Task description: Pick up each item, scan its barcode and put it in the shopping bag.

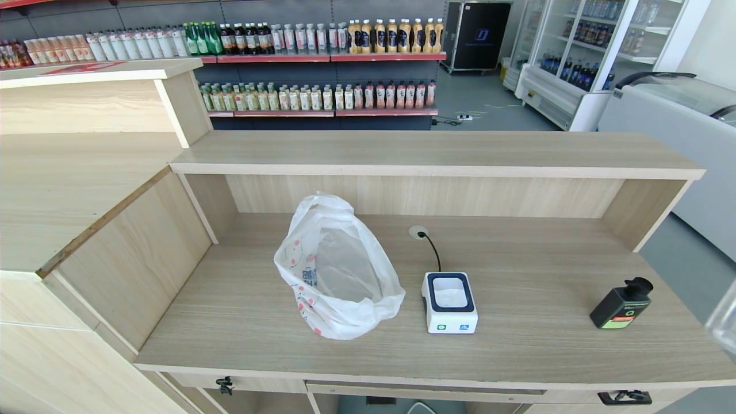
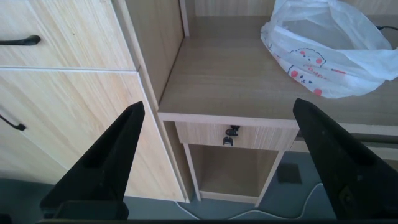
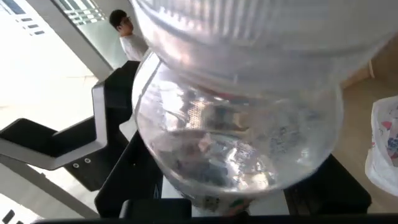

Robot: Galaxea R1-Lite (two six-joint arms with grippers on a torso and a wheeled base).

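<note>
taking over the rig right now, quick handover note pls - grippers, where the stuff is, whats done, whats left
Left gripper: open, empty, low in front of the counter's left end.
Right gripper: shut on a clear bottle, held in the air off the counter's right end.
On the counter: shopping bag open at left-centre, scanner just right of it, dark bottle upright at far right.
Done: clear bottle picked up. Nothing visible in the bag.
Left: scan and bag the clear bottle, then the dark bottle.
</note>
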